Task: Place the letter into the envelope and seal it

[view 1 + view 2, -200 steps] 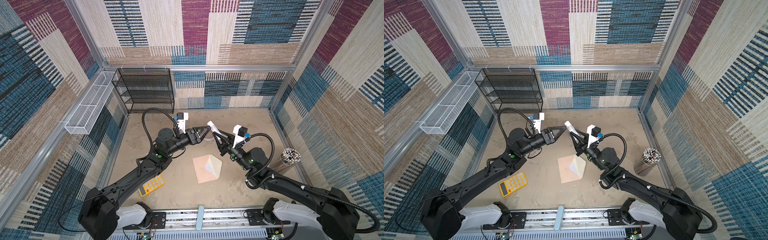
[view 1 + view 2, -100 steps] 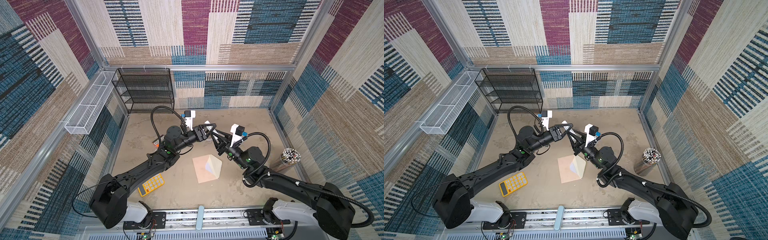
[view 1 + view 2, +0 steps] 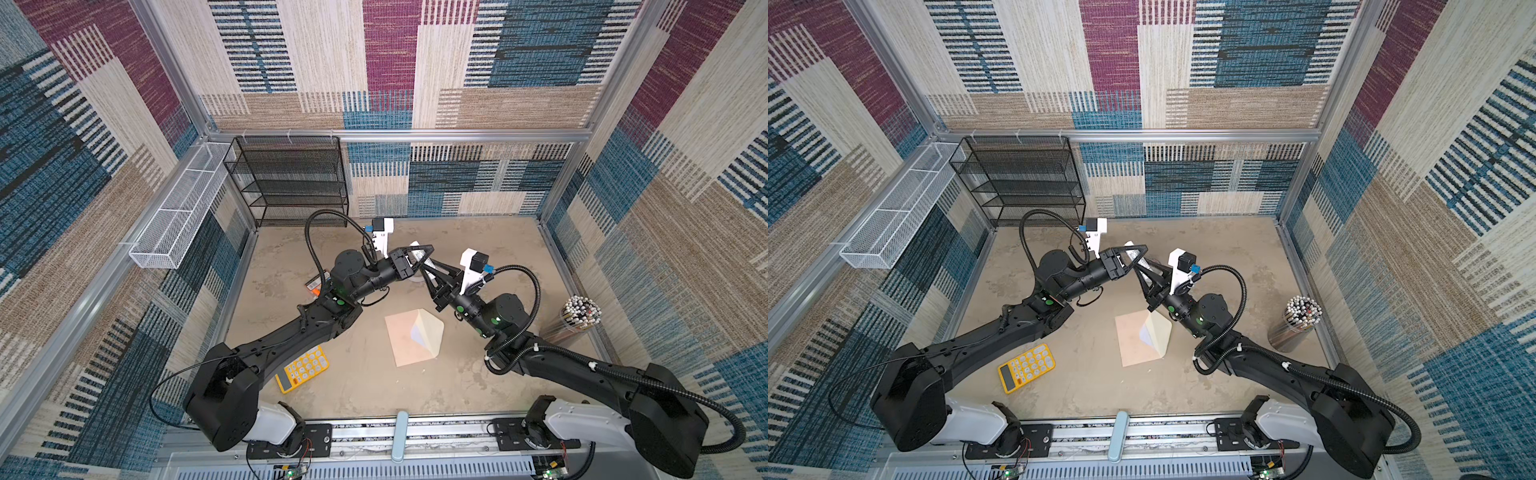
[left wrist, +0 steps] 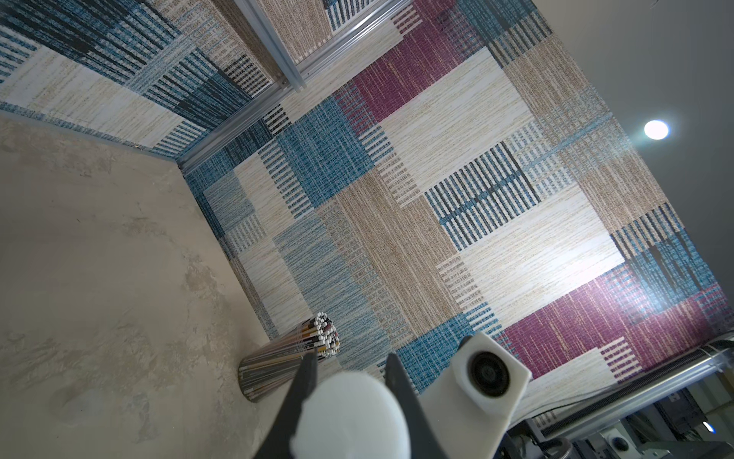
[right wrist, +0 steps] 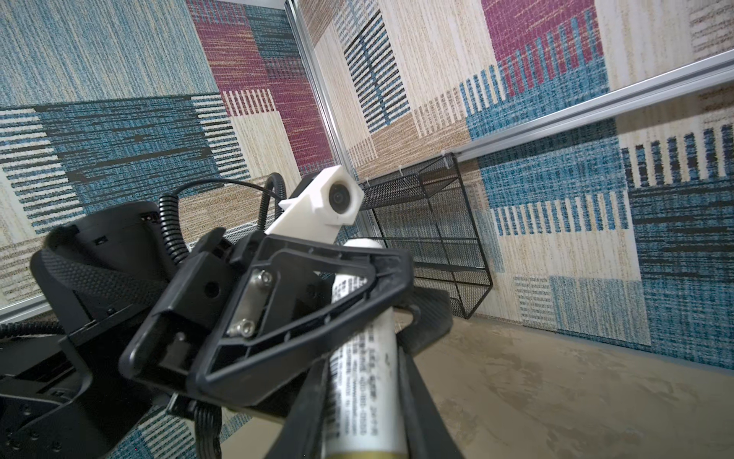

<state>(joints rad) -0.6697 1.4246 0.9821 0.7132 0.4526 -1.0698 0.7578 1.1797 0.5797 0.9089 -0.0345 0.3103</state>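
Beige mottled table [image 3: 365,395] inside patterned fabric walls. Black mesh rack [image 3: 291,183] stands at the back left corner, with a white wire basket [image 3: 178,216] hung on the left wall beside it. Both arms reach in and meet above the back middle of the table. Left gripper [image 4: 351,373]: fingers pressed on the rounded white end of a tube [image 5: 365,357]. Right gripper [image 5: 363,381]: fingers pinching the printed body of the same tube, just above its gold band, so the tube is off the table and tilted, held at both ends. Envelope [image 3: 405,340] lies flat mid-table, nearer the front than the grippers and apart from them, with its cream flap open. A pale bluish-white patch [image 3: 417,334] shows at the fold. Cannot tell whether that is the letter, and no loose sheet shows on the table. Pencil cup [image 3: 575,320] by the right wall. Yellow calculator [image 3: 303,369] front left.
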